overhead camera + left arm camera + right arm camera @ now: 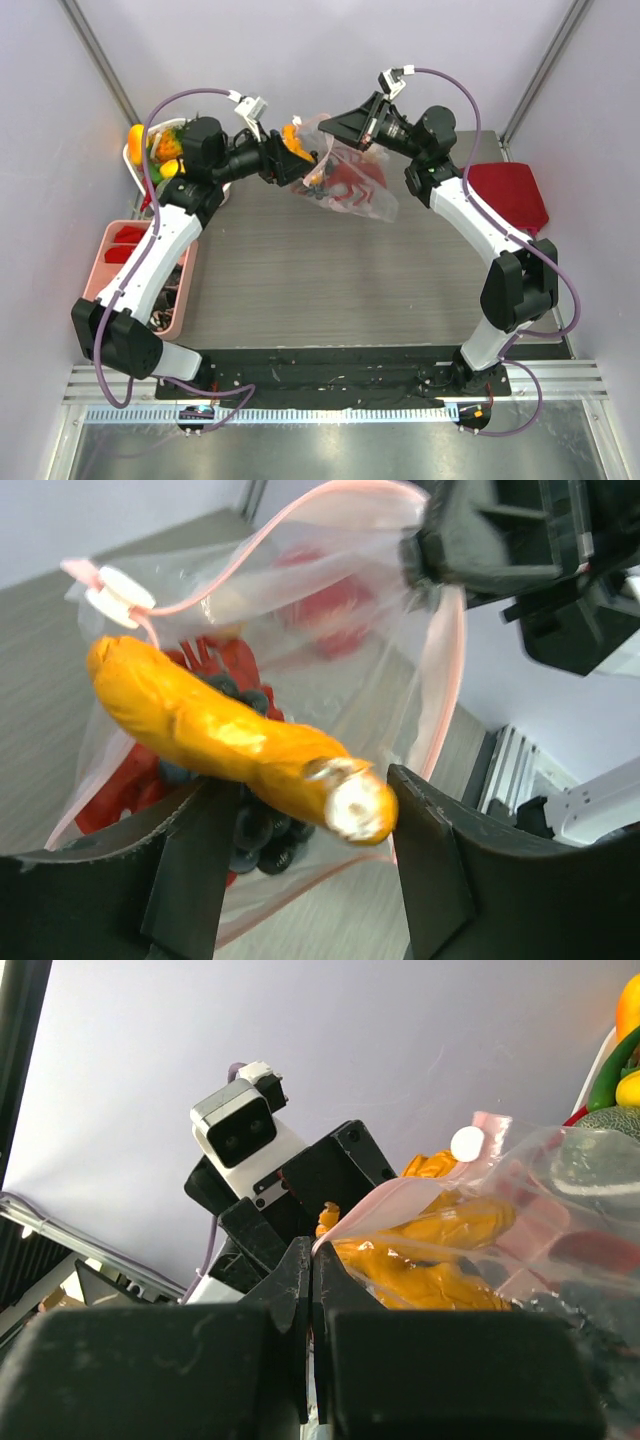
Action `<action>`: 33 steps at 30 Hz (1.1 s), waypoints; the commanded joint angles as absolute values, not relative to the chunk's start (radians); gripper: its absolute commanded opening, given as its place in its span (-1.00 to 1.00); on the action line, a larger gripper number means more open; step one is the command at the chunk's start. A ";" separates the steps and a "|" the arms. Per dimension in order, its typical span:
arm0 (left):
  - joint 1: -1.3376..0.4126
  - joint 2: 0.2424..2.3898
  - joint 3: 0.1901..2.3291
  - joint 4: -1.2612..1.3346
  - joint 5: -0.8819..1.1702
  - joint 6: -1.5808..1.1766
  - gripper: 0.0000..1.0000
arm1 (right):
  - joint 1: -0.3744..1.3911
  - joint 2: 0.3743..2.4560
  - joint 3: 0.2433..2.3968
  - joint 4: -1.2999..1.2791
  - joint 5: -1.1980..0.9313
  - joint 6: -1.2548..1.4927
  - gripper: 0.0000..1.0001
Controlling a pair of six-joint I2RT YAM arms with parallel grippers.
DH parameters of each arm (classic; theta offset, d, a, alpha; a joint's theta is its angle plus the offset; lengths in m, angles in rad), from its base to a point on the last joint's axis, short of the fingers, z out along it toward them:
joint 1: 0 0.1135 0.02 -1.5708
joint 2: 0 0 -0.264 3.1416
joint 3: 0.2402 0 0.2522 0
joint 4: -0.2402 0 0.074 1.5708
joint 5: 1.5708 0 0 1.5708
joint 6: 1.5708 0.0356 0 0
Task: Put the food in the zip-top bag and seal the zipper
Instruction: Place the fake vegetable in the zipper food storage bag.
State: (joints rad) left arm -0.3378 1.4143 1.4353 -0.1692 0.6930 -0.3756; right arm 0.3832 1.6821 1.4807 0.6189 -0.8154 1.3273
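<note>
Zip-top bag [372, 200] — hanging above the table [300, 280], mouth edge pinched by the closed right gripper [312, 1260]. Left gripper [315, 790] jaws flank the orange food piece [200, 725] at the mouth; whether they grip it cannot be told. Advance the piece past the zipper [447, 680] before release — keep the mouth wide.

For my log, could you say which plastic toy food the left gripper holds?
The long orange plastic piece, in the left gripper at the mouth of the clear dotted bag; the red lobster and dark pieces lie inside.
</note>
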 commanded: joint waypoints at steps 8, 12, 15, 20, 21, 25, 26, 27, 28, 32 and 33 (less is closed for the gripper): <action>-0.316 1.440 1.371 0.351 0.767 -0.512 0.23 | 0.397 1.612 1.453 0.733 -0.834 1.348 -0.98; -0.314 1.479 1.362 0.362 0.801 -0.584 0.21 | 0.396 1.615 1.462 0.736 -0.819 1.354 -0.98; -0.316 1.474 1.326 0.353 0.808 -0.606 0.18 | 0.396 1.621 1.480 0.736 -0.812 1.358 -0.99; -0.311 1.454 1.311 0.262 0.796 -0.682 0.32 | 0.396 1.628 1.485 0.741 -0.795 1.358 -0.97; -0.313 1.454 1.318 0.240 0.813 -0.686 0.63 | 0.396 1.629 1.486 0.739 -0.793 1.358 -0.98; -0.292 1.425 1.347 0.114 0.813 -0.658 1.00 | 0.394 1.634 1.488 0.744 -0.795 1.355 -0.98; -0.279 1.411 1.361 0.091 0.804 -0.647 0.99 | 0.394 1.635 1.483 0.744 -0.796 1.351 -0.97; -0.249 1.407 1.371 0.084 0.790 -0.644 1.00 | 0.393 1.635 1.479 0.745 -0.796 1.350 -0.98; -0.232 1.405 1.387 0.075 0.782 -0.638 1.00 | 0.391 1.637 1.473 0.744 -0.796 1.348 -0.98; -0.158 1.414 1.552 -0.128 0.796 -0.495 1.00 | 0.385 1.632 1.451 0.750 -0.802 1.344 -0.98; -0.153 1.417 1.583 -0.182 0.773 -0.459 1.00 | 0.385 1.632 1.451 0.753 -0.804 1.342 -0.98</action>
State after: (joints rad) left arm -0.2058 1.4677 1.4136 0.0154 0.7860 -0.6144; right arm 0.3885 1.6779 1.4342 0.6479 -0.8177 1.3418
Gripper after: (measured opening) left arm 0.996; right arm 0.020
